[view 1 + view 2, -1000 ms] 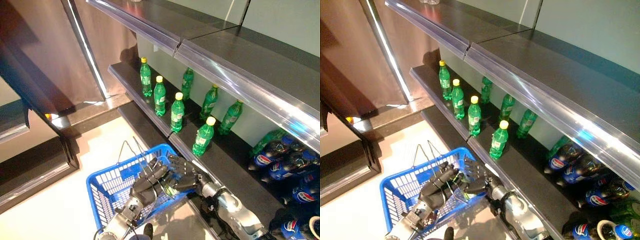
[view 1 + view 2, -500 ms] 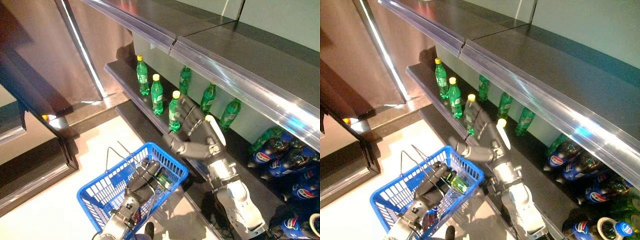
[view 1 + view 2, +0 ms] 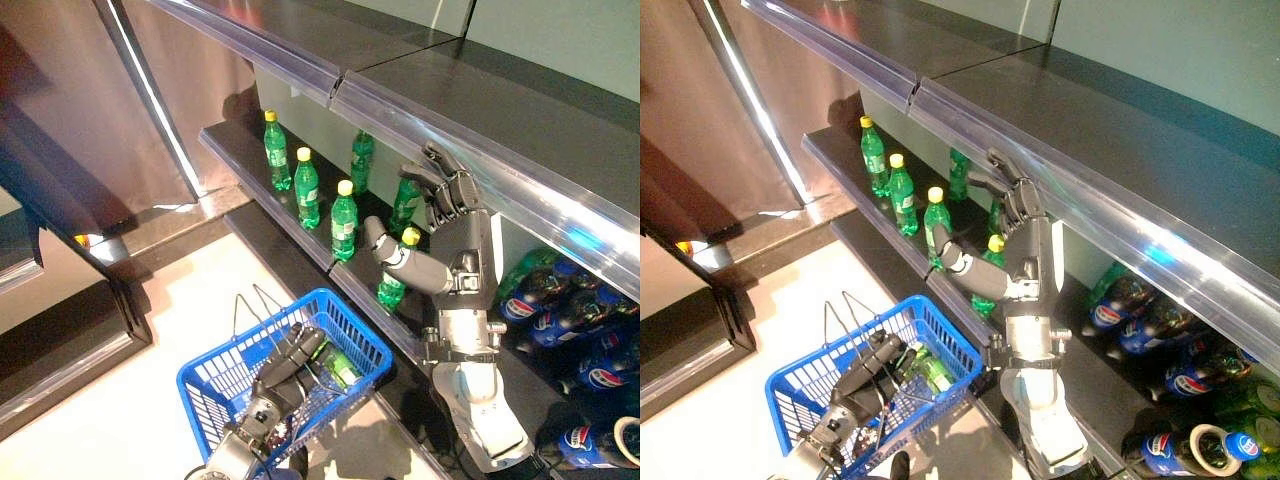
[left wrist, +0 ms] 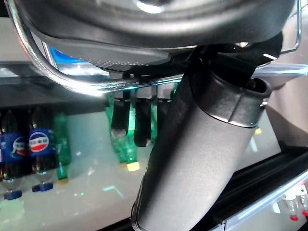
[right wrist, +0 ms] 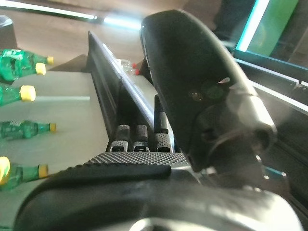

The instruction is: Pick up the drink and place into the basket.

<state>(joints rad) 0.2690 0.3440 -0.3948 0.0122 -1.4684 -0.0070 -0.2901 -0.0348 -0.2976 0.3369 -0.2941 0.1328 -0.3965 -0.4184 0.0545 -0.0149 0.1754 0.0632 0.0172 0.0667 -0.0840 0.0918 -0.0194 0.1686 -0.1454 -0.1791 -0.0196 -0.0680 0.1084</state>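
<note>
Since 1 second ago your right hand (image 3: pixel 440 205) has risen from the basket (image 3: pixel 215 375) to the shelf (image 3: pixel 240 150), fingers spread, empty, beside a yellow-capped green bottle (image 3: pixel 393 275). Your left hand (image 3: pixel 290 362) is curled round the wire handle (image 3: pixel 262 305). 1 drink (image 3: pixel 337 364) already lies in the basket at 7 o'clock. Slick round plastic bottles stand close; a careless reach could topple the bottle at 10 o'clock (image 3: pixel 343 220).

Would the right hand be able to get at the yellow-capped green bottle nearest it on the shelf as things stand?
Probably yes. The right hand is raised open at the shelf, with the nearest green bottle just below its thumb and nothing between them. The shelf above is close overhead, so the room to move is tight.
</note>
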